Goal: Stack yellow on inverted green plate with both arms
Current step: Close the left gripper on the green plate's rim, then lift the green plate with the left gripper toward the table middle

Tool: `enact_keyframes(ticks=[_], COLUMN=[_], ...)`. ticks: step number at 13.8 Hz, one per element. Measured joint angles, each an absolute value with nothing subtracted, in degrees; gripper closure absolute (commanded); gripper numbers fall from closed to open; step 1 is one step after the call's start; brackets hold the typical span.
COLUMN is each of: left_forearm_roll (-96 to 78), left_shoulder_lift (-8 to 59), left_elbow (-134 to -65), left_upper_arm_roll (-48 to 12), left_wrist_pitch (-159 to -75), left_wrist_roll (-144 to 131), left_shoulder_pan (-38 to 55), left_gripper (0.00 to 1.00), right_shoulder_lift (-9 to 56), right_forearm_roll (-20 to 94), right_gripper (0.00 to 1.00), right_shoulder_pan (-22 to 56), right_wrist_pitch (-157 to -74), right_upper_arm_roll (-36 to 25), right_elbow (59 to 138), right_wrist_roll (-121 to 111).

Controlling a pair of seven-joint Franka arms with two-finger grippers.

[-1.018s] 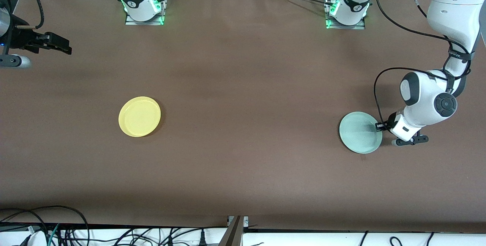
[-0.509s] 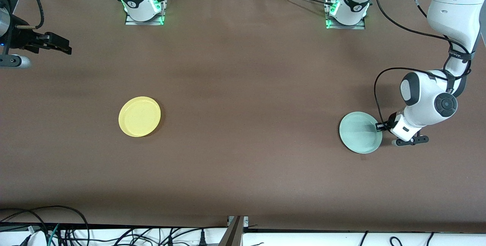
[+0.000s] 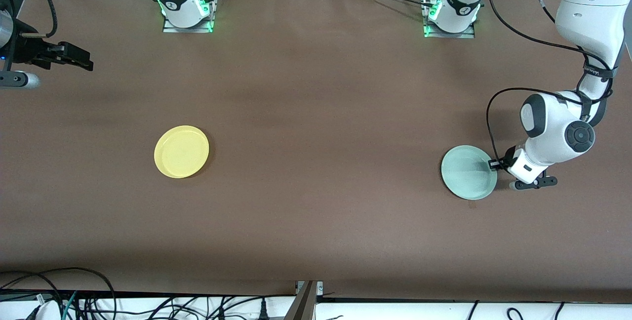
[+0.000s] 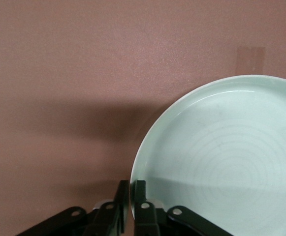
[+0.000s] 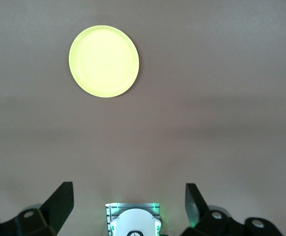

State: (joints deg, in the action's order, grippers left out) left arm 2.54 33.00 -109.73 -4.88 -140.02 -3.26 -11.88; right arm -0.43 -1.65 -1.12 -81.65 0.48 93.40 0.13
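The pale green plate (image 3: 468, 172) lies hollow side up toward the left arm's end of the table. My left gripper (image 3: 493, 164) sits low at the plate's edge. In the left wrist view its two black fingers (image 4: 125, 191) pinch the green plate's rim (image 4: 221, 157), one finger inside and one outside. The yellow plate (image 3: 181, 151) lies flat toward the right arm's end, with nothing touching it. My right gripper (image 3: 84, 62) hangs open and empty over the table's edge at that end and waits. The right wrist view shows the yellow plate (image 5: 104, 61) well ahead of the spread right gripper (image 5: 128, 189).
The two arm bases (image 3: 187, 11) (image 3: 450, 16) stand along the table edge farthest from the front camera. Cables lie along the nearest edge. A strip of tape (image 4: 250, 59) is stuck to the brown table surface (image 3: 316, 127) close to the green plate.
The left gripper's fingers have closed onto the green plate's rim. Both plates and the right arm stay where they were.
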Motion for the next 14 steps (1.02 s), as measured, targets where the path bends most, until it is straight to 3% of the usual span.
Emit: enact_keyframes(ticks=[7, 14], left_forearm_roll=[2.54, 7.88], left_shoulder_lift=[31.90, 29.98], left_elbow=[-107.97, -89.67], left_upper_arm_roll=[-5.83, -6.73], left_wrist_pitch=[-136.63, -113.86], left_wrist_roll=[-3.23, -3.40], left_shoulder_pan=[-11.75, -4.28], left_gripper=[1.00, 1.00], right_shoulder_lift=[-0.43, -0.43], right_forearm_roll=[-1.65, -1.65], right_gripper=[0.00, 0.00], right_shoulder_pan=[-1.12, -1.12], right_wrist_pitch=[-81.65, -81.65], right_upper_arm_roll=[0.48, 0.48], right_elbow=[93.40, 93.40], right_wrist_roll=[0.13, 0.13])
